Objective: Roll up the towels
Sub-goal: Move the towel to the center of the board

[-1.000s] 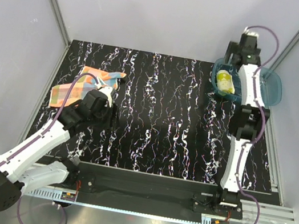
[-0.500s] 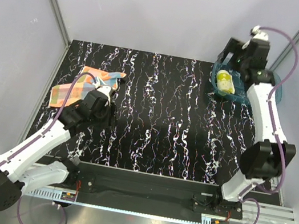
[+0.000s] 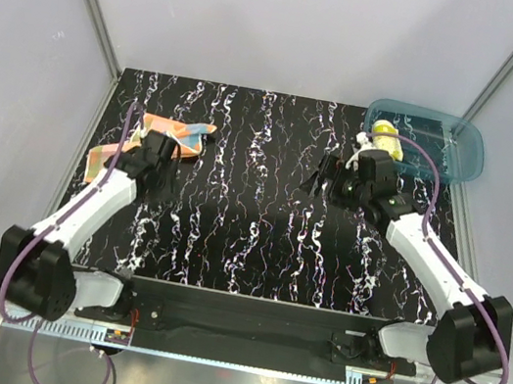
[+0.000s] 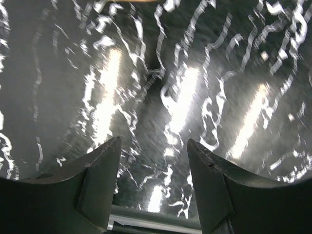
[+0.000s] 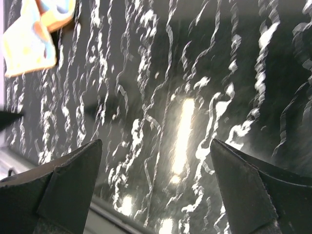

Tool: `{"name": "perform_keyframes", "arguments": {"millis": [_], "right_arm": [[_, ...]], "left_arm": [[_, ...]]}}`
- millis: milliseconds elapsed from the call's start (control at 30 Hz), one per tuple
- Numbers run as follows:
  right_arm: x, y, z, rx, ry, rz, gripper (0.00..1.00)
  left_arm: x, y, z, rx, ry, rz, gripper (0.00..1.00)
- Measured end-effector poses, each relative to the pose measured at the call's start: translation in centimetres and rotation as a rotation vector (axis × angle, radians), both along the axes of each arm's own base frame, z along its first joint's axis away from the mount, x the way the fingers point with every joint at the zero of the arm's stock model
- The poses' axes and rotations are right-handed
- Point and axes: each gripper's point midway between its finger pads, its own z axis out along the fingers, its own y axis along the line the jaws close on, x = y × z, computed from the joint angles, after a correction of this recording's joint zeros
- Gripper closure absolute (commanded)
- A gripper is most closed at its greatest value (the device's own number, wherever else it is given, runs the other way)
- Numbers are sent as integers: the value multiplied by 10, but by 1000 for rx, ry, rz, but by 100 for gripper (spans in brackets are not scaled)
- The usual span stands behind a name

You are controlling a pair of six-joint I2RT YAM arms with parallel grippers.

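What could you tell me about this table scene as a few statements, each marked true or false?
1. The bright yellow cloth sits inside the translucent teal plastic bin. True.
2. The orange cloth with light-blue and white patches is in that bin too. False: it lies on the black marbled table, at its far left side.
3. The right tool is clamped on a cloth. False: its jaws stand wide apart over bare table, holding nothing.
4. The left tool has nothing between its jaws. True.
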Motion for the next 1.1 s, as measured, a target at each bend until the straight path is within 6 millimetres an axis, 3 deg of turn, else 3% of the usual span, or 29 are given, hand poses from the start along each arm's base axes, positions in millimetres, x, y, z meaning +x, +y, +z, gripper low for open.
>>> {"name": "perform_keyframes", "arguments": {"millis": [267,500,800,1100], "right_arm": [[-48,15,-15,63,43,59,0],[-59,12,10,103,-21,69,0],[-62,10,16,107,-41,75,0],[-67,8,14,93,-32,87,0]], "left_arm": [[46,20,1,43,60,25,38],[79,33,-7,75,111,2,38],[109,26,-49,56,221,-65,37],[113,39,-88,24,320,-30,45]]}}
